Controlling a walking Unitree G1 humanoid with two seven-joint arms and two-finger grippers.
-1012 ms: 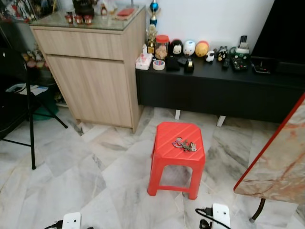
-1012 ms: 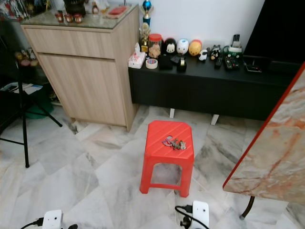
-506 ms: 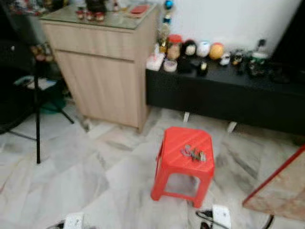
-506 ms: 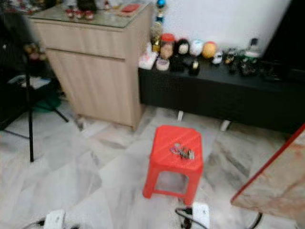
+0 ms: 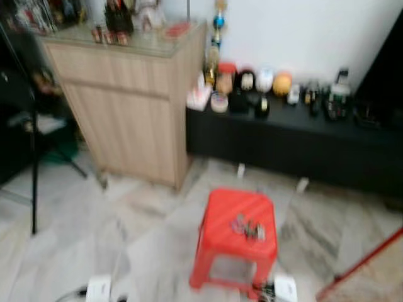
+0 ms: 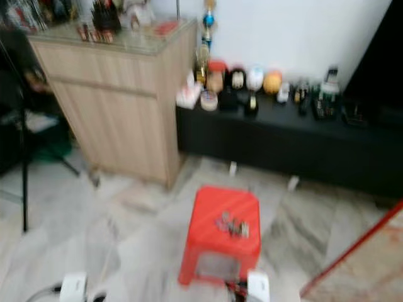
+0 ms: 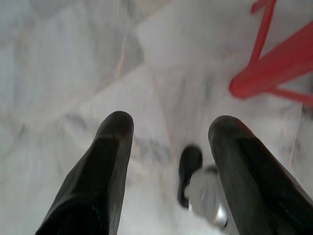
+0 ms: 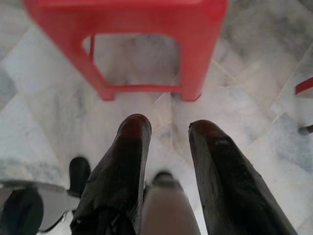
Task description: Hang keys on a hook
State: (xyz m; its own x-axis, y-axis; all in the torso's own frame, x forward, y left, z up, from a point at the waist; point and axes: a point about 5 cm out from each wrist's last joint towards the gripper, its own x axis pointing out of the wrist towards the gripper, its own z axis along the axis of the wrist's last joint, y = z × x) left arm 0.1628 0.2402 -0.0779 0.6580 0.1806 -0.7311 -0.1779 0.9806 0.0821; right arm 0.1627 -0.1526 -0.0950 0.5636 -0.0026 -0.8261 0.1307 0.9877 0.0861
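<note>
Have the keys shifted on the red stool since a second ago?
No. The keys lie on the same right-of-centre patch of the red stool top; the whole picture shifted because the camera moved.

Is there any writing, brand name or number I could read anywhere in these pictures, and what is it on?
None can be read: the head views are blurred by motion.
The jars and figurines on the black TV console: any labels are too blurred to read.
The items on the wooden cabinet: too blurred.
The keys on the red stool: no marking can be made out.
Both wrist views: no text on the floor.
</note>
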